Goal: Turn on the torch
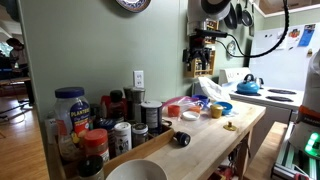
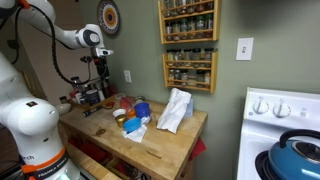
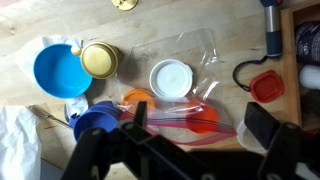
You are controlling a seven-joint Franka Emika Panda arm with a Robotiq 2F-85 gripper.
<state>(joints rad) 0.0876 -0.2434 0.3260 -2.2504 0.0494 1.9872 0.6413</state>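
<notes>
The torch is a long, slim black cylinder lying on the wooden counter, towards the near end in an exterior view. It is at the top right edge of the wrist view. My gripper hangs well above the far part of the counter, away from the torch. It also shows in an exterior view. In the wrist view my gripper is open and empty, above a clear plastic bag that holds orange lids.
Below the gripper are a blue bowl, a gold tin, a white lid and a red lid. Jars crowd the wall side. A small yellow item lies on the counter. A stove with a blue kettle stands beyond.
</notes>
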